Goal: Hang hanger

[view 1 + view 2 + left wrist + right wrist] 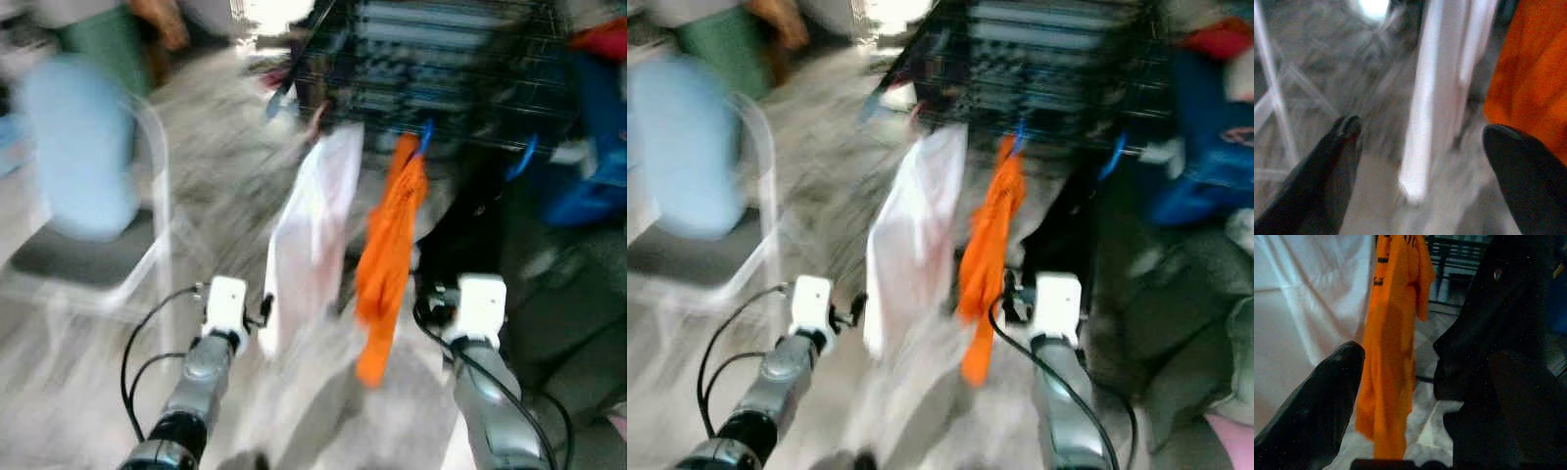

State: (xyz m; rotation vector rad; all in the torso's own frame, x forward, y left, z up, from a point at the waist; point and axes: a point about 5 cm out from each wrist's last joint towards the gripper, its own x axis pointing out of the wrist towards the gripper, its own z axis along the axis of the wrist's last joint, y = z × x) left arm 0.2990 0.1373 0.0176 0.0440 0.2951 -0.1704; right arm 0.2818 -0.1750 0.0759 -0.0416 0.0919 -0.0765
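Both pincers stand open with nothing between their fingers. In its wrist view the left pincer (1420, 147) spreads two rounded black fingers wide, with a pale garment hanging beyond the gap; the right pincer (1425, 382) likewise spreads two, facing an orange garment and a black one. From the head views, heavily blurred, two silver arms reach forward, each ending in a white block with thin black cables looping back.

Three garments hang in a row from a dark wire drying rack (441, 69). Leftmost is a white garment (309, 235), smooth and faintly glossy, falling in a long flat panel. Beside it hangs an orange garment (387, 255), soft and rumpled, gathered into a narrow drape, with dark printing near its top in the right wrist view. Rightmost is a black garment (470, 225), its details lost in shadow. Two blue hangers can be made out: one hook (425, 135) over the rack above the orange garment, another (525, 157) above the black one. How the white garment is hung cannot be told.

A white-framed chair (108, 245) carrying a pale blue bundle (73, 147) stands to the left on the mottled grey floor.
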